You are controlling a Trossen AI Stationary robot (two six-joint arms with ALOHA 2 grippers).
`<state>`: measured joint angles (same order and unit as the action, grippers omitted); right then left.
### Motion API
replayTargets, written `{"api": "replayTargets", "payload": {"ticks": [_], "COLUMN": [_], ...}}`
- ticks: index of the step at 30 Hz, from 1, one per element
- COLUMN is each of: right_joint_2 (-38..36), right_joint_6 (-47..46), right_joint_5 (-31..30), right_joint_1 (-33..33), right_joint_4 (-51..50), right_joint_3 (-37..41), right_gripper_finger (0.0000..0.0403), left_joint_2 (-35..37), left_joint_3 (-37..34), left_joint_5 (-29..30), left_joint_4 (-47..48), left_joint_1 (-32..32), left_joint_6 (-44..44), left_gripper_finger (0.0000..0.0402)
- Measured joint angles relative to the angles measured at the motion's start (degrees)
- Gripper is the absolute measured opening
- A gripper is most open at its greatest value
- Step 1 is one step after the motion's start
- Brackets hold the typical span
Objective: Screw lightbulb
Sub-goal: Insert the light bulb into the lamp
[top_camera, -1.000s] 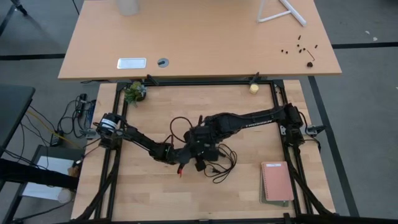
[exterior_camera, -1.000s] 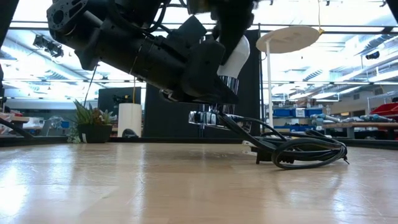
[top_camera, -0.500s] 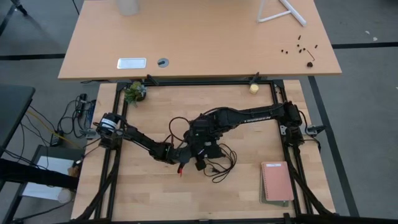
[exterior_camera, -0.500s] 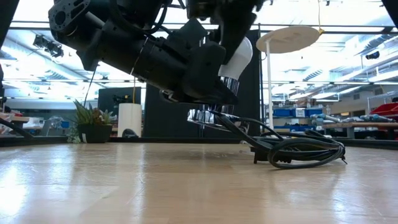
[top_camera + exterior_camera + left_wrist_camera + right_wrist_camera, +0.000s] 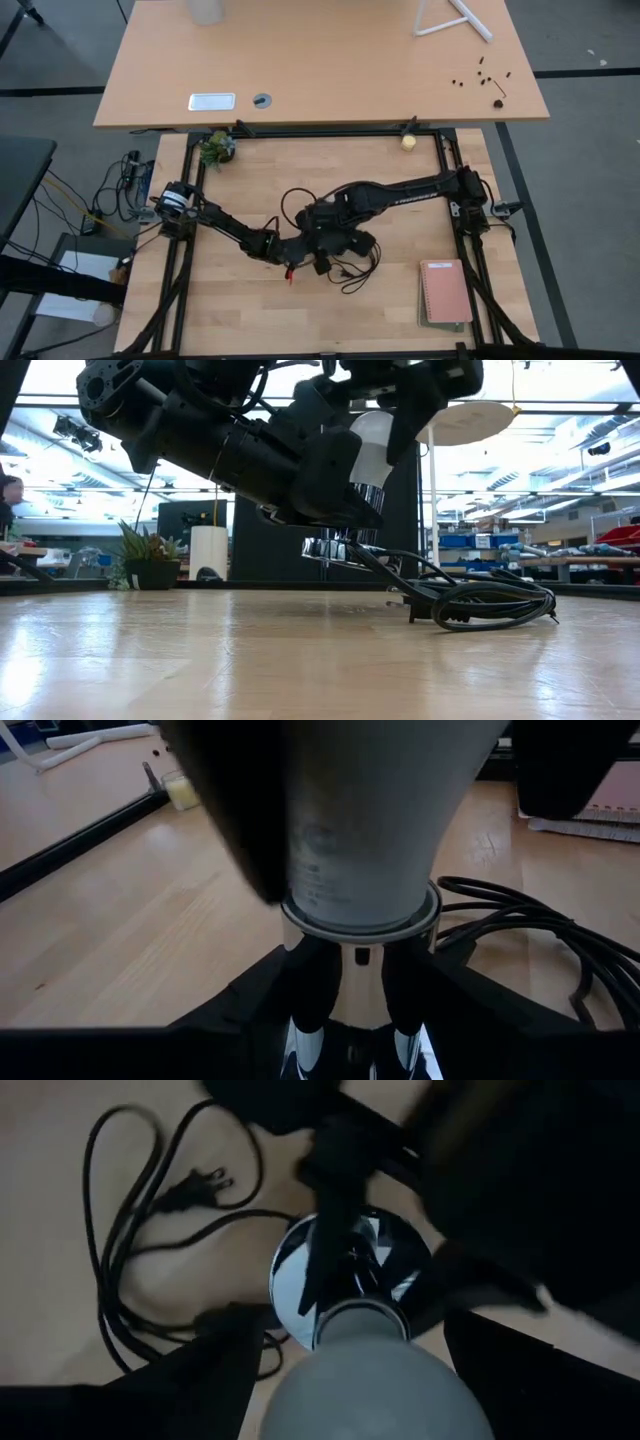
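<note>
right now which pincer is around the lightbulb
The right pincer: its fingers flank the lightbulb head. The left pincer holds the socket below.

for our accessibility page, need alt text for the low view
A white lightbulb sits base-down in a silver socket held above the wooden table by the left gripper, with the right gripper around its head. A black cord coils nearby.

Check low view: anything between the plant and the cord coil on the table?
Bare wood on the table between the plant and cord coil. The socket and both arms hang above that stretch, not resting on it.
</note>
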<state>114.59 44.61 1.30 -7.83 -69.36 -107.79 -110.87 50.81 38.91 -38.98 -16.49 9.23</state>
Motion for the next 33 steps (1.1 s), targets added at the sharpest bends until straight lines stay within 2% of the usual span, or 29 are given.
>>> {"api": "replayTargets", "payload": {"ticks": [7, 11, 19, 22, 28, 33], "right_joint_2": [0.0, 0.3, 0.6, 0.6, 0.6, 0.6], "right_joint_6": [13.3, 15.3, 15.8, 8.0, -12.9, -39.8], "right_joint_5": [-0.4, -4.0, -4.5, -4.6, -4.1, -3.5], "right_joint_1": [-0.8, -0.6, -0.3, -0.2, 0.4, 1.0], "right_joint_4": [-0.5, -1.3, -0.9, -0.5, 1.1, 5.2], "right_joint_3": [0.0, 0.0, 1.9, 2.1, 2.1, 2.1], "right_gripper_finger": [0.0318, 0.0309, 0.0267, 0.0252, 0.0262, 0.0283], "left_joint_2": [0.0, 0.0, 0.0, 0.0, 0.0, 0.0], "left_joint_3": [0.0, 0.0, 0.0, 0.0, 0.0, 0.0], "left_joint_5": [0.0, 0.0, -0.1, -0.1, 0.3, 0.2], "left_joint_4": [0.0, 0.0, 0.3, 0.5, 0.5, -0.3], "left_joint_1": [0.0, 0.0, 0.0, 0.0, 0.0, 0.0], "left_joint_6": [0.0, 0.0, 0.0, 0.0, -0.2, 0.1], "left_gripper_finger": [0.0195, 0.0195, 0.0195, 0.0195, 0.0195, 0.0195]}}
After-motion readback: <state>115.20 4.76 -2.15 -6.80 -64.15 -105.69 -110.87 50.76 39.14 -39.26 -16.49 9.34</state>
